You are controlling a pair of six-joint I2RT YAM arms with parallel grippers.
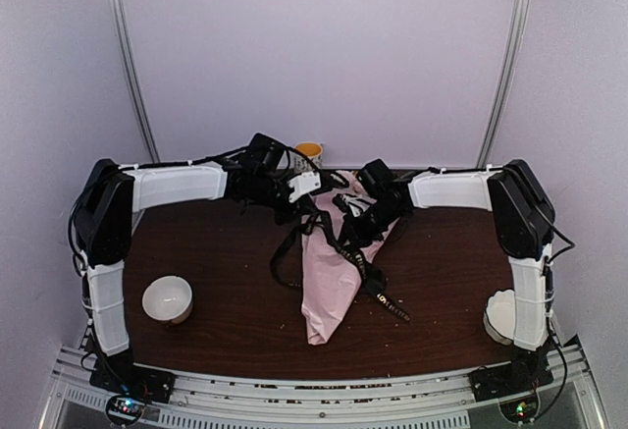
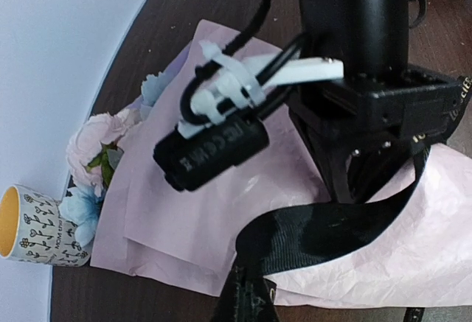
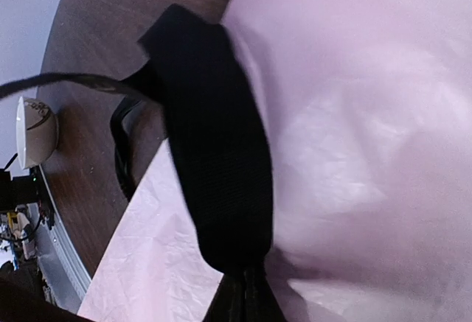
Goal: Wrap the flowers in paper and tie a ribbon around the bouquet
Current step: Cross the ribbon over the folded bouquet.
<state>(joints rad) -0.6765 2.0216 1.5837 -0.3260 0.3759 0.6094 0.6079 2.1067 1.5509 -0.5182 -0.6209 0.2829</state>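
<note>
The bouquet (image 1: 329, 287) lies mid-table as a pink paper (image 2: 192, 219) cone with its point toward me. Pale pink and blue flowers (image 2: 92, 141) show at its wide end; from above the arms hide them. The black ribbon (image 1: 289, 252) loops over the cone and trails off to the right. My left gripper (image 1: 316, 215) is over the wide end, shut on the ribbon (image 2: 332, 230) at the lower edge of its wrist view (image 2: 247, 303). Close beside it, my right gripper (image 1: 355, 225) is shut on another stretch of ribbon (image 3: 217, 167), just above the paper (image 3: 354, 116).
A yellow-lined patterned mug (image 1: 309, 151) stands at the back wall, right behind the blooms (image 2: 33, 226). One white bowl (image 1: 168, 298) sits front left and another (image 1: 498, 316) front right by the right arm's base. The right wrist and its camera (image 2: 214, 152) hang just over the cone.
</note>
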